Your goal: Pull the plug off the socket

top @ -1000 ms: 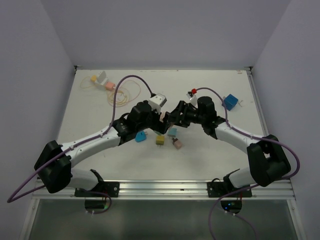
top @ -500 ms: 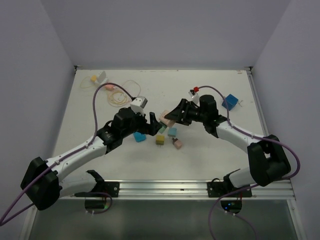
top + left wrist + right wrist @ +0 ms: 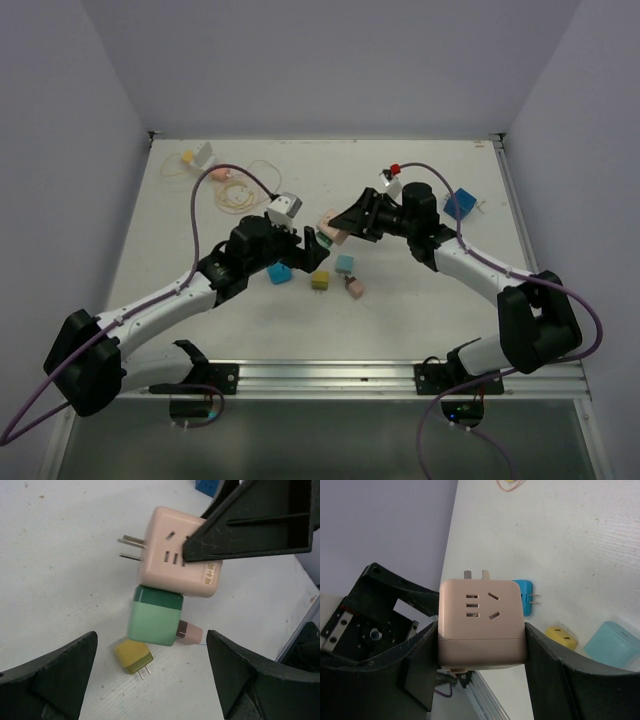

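The right gripper (image 3: 342,222) is clamped on the side faces of the pink socket cube (image 3: 482,625) and holds it clear of the table (image 3: 300,160), near the middle. The left gripper (image 3: 312,248) faces it with jaws spread wide, grasping nothing. A green plug shows in the socket. This green cube (image 3: 154,622) sits just below the socket in the left wrist view, seated, not lying on the table behind. Close on its flanks and draw straight along the pins — no twisting — with the right grip firm. Mind the socket's bare prongs (image 3: 131,549). A yellow plug (image 3: 134,656) and a blue plug (image 3: 524,596) lie loose below; open room appears to lie toward the far edge.
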